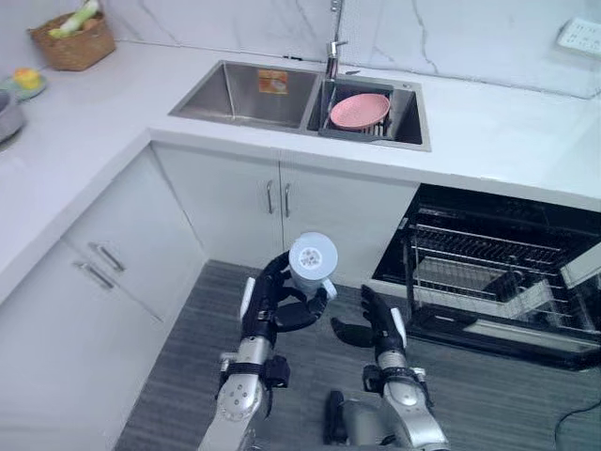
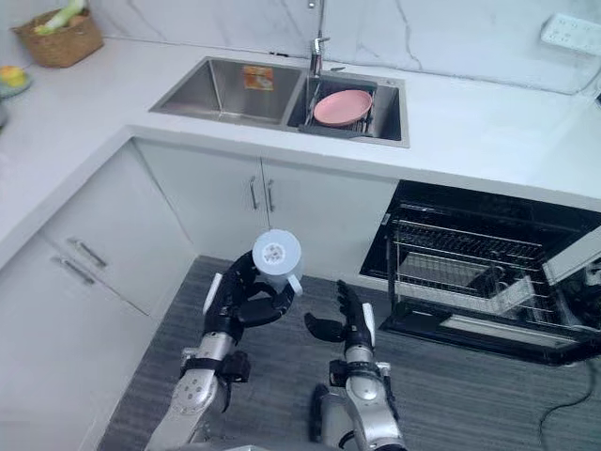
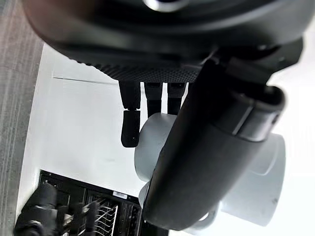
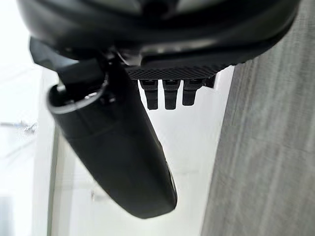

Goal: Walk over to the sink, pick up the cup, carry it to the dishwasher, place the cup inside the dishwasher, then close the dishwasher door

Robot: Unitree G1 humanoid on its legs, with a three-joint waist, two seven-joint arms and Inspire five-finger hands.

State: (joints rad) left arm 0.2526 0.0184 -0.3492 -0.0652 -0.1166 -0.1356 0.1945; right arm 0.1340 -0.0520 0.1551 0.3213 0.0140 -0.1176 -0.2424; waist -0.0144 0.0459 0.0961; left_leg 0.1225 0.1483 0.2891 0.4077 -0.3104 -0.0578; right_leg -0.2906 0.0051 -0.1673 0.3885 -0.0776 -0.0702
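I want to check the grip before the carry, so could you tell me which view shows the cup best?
The left eye view: most of the white cup shows, held up in the left hand. The right eye view shows the same. The left wrist view has it close, partly hidden by that hand.

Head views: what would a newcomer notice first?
The white cup, held up by the left hand with its fingers curled round it, in front of the cabinet doors. Then the open dishwasher on the right with its wire rack showing, and the pink plate in the right basin of the sink.
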